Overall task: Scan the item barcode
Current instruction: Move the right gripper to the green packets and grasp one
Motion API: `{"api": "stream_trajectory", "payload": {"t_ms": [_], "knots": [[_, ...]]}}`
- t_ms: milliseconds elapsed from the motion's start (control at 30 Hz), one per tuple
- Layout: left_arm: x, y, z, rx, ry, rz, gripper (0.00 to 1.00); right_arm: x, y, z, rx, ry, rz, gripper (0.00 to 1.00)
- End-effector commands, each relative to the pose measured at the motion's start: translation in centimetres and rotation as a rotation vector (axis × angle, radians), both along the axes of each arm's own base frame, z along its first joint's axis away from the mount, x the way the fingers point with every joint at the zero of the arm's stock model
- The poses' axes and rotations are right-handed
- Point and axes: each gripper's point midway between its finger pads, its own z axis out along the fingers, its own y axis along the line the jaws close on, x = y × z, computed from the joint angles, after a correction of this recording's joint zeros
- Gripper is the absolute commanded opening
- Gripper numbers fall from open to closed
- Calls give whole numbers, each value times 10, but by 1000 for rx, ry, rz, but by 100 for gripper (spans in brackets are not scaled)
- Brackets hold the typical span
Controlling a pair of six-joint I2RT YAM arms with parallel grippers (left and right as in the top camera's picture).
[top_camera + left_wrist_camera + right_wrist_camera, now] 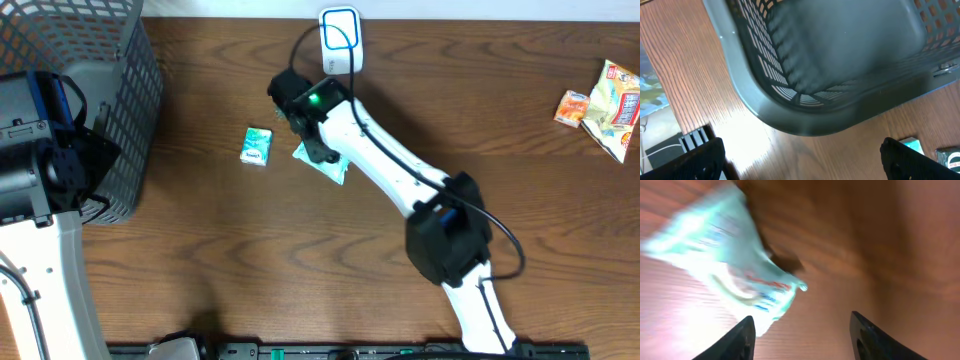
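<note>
Right arm (400, 170) reaches diagonally across the desk (300, 270). Its right jaws hang low over the pale teal packet (335, 168).

Right jaws stand partly apart, with nothing between them. In the wrist view both fingertips (742, 335) show only bare wood in the gap. The packet lies flat on the desk, ahead of the jaws and off towards one fingertip, not inside the gap. That view is blurred and no barcode can be made out.

Packet's long axis runs slantwise across the jaws' line, and one pinched corner points into the open wood ahead of the gap. From above, part of the packet is covered by the wrist.

Room around the jaws:
- The scanner (340, 42) is near, just beyond them at the desk's far edge.
- A small teal box (257, 145) lies just beside them, apart from the packet.
- Open desk runs on the near side, back along the arm.
- Snack wrappers (605, 100) lie well apart, at the other end.

Left jaws are wide and empty, held above the rim of the grey basket (790, 115). Their dark fingers (700, 160) frame the basket's corner.
</note>
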Motion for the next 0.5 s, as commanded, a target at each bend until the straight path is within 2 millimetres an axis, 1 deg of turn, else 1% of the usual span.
{"api": "stream_trajectory", "payload": {"t_ms": [0, 67, 133, 167, 233, 300, 333, 367, 467], "knots": [[-3, 2, 1, 7, -5, 17, 97, -9, 30, 17, 23, -3, 228, 55], [-3, 2, 1, 7, -5, 17, 98, -12, 39, 9, 2, 7, 291, 55], [-3, 2, 1, 7, -4, 17, 98, -16, 47, -4, -23, 29, 339, 54], [-3, 2, 1, 7, -5, 17, 98, -19, 54, -19, -46, 47, 381, 54], [-3, 2, 1, 7, -5, 17, 98, -19, 56, -36, -115, 49, 426, 54], [-3, 2, 1, 7, -5, 17, 98, -11, 45, -49, -256, 14, 426, 53], [-3, 2, 1, 7, -5, 17, 98, -6, 37, -59, -356, -6, 421, 54], [-3, 2, 1, 7, -5, 17, 98, -4, 32, -64, -408, -16, 418, 54], [-3, 2, 1, 7, -5, 17, 97, 7, 19, -71, -555, -72, 404, 54]]}}
